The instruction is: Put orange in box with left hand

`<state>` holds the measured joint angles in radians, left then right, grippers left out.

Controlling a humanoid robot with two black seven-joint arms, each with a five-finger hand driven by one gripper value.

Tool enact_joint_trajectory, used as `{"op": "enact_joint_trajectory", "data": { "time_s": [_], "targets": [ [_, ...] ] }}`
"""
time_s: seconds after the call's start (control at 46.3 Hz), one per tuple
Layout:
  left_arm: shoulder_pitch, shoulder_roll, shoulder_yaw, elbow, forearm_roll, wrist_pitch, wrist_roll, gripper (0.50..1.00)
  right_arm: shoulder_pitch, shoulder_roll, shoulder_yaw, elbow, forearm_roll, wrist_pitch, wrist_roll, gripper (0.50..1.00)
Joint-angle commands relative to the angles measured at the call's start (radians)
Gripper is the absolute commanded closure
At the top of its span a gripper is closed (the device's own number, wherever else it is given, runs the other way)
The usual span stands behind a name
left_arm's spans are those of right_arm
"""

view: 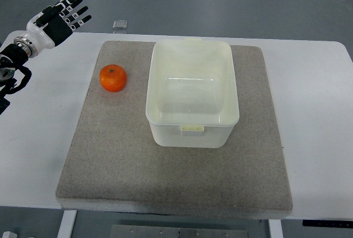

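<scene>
Mat's (165, 177) front edge bare — orange (113, 78) sits beside box (192, 92), down-right of left hand (63, 16) — fingers spread, holding nothing.

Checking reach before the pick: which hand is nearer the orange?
Left. The left hand hovers open above the table's far-left corner, up and left of the orange on the mat, not touching it. The right hand is not in view.
</scene>
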<state>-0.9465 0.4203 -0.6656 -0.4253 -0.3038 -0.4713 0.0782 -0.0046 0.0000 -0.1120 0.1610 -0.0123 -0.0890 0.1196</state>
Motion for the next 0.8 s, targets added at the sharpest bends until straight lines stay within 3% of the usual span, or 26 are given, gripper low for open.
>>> {"op": "enact_joint_trajectory", "data": {
  "time_s": [0.0,0.54,0.778],
  "targets": [
    [0.000,0.000,0.003,0.000,0.002,-0.001,0.000,0.506,0.000,0.000,0.000,0.000,0.000,0.000,0.000,0.568],
    [-0.009,0.011,0.015,-0.001,0.012,-0.003,-0.011,0.506,0.000,0.000,0.000,0.000,0.000,0.000,0.000,0.568],
    [-0.003,0.015,0.076,-0.001,0.138,-0.139,-0.029,0.506,0.000,0.000,0.000,0.000,0.000,0.000,0.000,0.568]
  ]
}}
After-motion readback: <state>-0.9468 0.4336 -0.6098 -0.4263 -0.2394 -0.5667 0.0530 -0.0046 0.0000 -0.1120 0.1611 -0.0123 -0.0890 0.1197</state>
